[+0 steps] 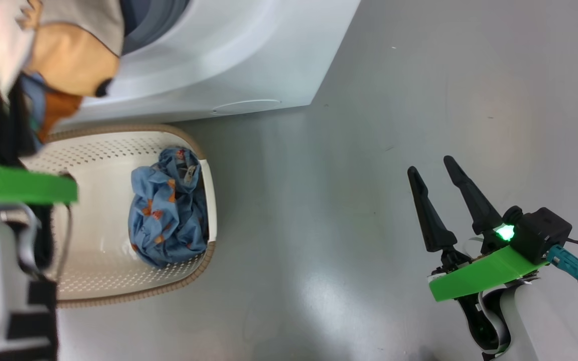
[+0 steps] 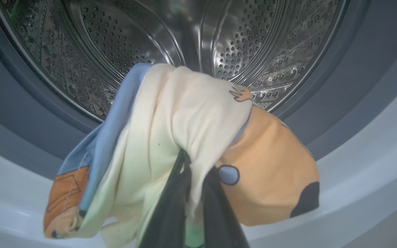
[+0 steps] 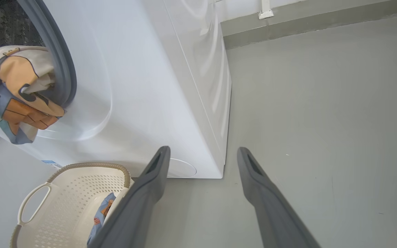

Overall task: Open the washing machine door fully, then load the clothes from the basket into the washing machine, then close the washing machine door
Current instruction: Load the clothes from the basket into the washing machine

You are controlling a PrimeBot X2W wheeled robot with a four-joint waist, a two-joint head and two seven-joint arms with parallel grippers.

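At the washing machine [image 1: 229, 60] mouth, loading is in hand. Left jaws are clamped on a cream, orange and blue garment [image 2: 198, 113], held just before the grey ring [image 2: 357, 86], not yet inside the drum [image 2: 115, 51]. Next move judged: garment to be carried past the ring, then released, so nothing is left draped on the lip. Right jaws are spread wide, nothing held, above the floor [image 1: 344, 200]. Basket [image 1: 188, 143]: one blue printed bundle [image 1: 168, 210] lies inside. Drum: bare steel where seen.
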